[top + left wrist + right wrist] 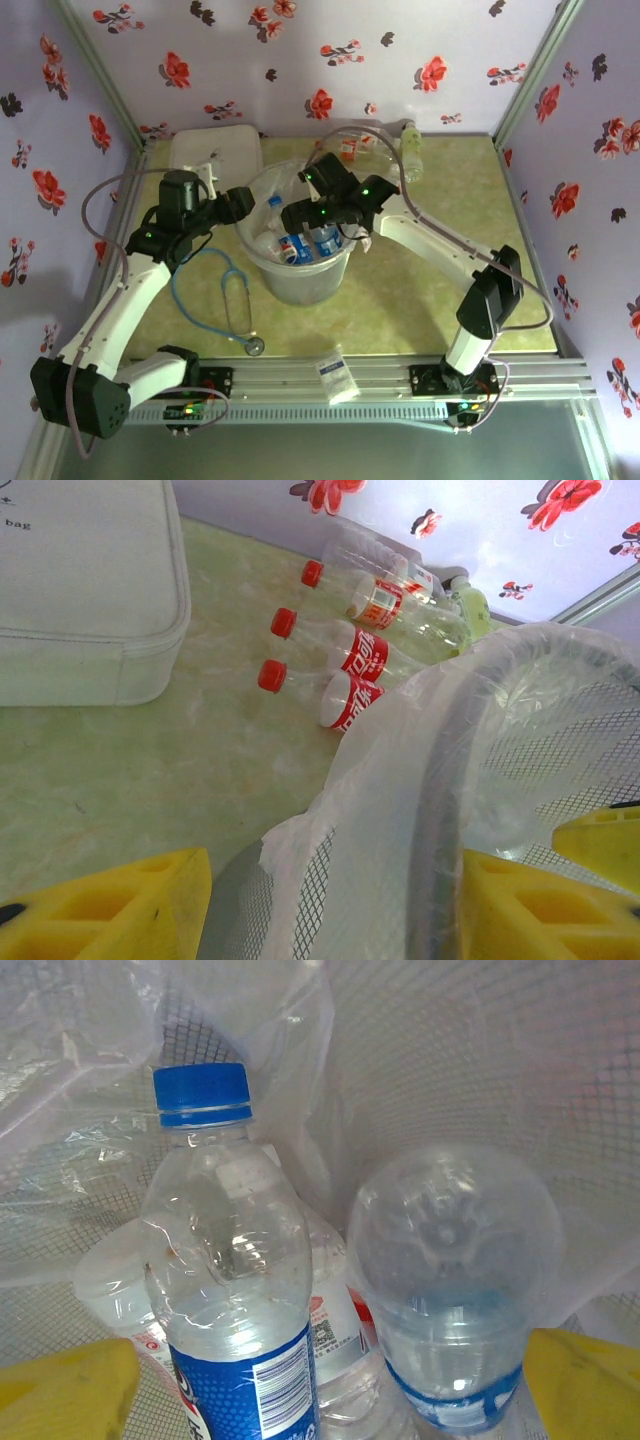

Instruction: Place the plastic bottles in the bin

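The bin [300,275] stands mid-table, its rim [450,780] draped in a clear bag. My left gripper [243,206] [320,915] is open, its yellow fingers astride the bin's left rim without touching it. Over the bin's mouth hangs my right gripper [306,217] [325,1400], open and pointing down inside. Two blue-labelled bottles lie between its fingers, one blue-capped [235,1290], the other bottom-up [455,1290]; a red-labelled one [335,1345] sits beneath them. Three red-capped bottles [345,660] lie on the table behind the bin, with a green-tinted one [410,150] beside them.
A flat white lidded box [215,155] [80,580] sits at the back left. A blue stethoscope [235,300] lies left of the bin's front. A small white packet [337,378] rests on the near rail. Flowered walls close in three sides.
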`<state>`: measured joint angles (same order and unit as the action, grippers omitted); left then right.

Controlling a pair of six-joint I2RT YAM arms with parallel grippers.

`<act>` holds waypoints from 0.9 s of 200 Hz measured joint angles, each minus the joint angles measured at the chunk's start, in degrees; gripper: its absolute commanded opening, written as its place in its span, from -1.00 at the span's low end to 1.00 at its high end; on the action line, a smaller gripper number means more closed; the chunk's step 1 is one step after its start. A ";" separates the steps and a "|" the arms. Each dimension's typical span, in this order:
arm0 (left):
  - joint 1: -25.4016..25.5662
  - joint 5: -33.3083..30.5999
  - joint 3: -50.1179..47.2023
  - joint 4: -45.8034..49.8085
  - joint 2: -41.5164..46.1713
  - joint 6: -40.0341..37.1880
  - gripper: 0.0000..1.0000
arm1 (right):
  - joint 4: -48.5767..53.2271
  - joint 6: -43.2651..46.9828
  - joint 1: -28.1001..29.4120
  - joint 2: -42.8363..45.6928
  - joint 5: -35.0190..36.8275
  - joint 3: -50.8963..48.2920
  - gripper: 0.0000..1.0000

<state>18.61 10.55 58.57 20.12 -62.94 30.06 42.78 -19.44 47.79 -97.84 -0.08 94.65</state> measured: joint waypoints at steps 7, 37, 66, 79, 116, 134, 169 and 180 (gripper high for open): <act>0.00 0.00 0.00 0.02 0.00 -0.02 0.25 | -0.24 0.00 0.00 0.35 0.00 -0.07 0.99; 0.04 0.00 0.00 0.09 -0.11 -0.13 0.25 | -1.62 0.46 -0.02 3.10 0.55 -0.31 0.99; 0.28 0.07 0.24 -0.04 -0.57 -0.17 0.25 | -2.25 1.49 -0.09 5.44 1.90 -0.09 0.99; 0.31 0.11 0.26 -0.09 -0.59 -0.13 0.25 | -2.71 1.44 -0.42 6.80 2.51 -0.17 0.99; 0.42 0.13 0.26 0.07 -0.55 -0.24 0.26 | -8.31 0.98 -3.28 17.53 3.91 -6.71 0.99; 0.42 0.04 0.26 0.07 -0.52 -0.26 0.26 | -10.67 -0.26 -5.95 23.02 3.21 -8.31 0.99; 0.42 0.04 0.22 0.02 -0.52 -0.26 0.26 | -13.44 -2.21 -11.15 30.67 5.29 -10.93 0.99; 0.42 0.04 0.20 0.02 -0.52 -0.26 0.26 | -13.38 -3.17 -13.49 32.04 6.05 -12.48 0.99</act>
<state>19.03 10.59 58.76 20.14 -63.46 29.80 29.41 -22.61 34.30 -65.80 5.98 82.17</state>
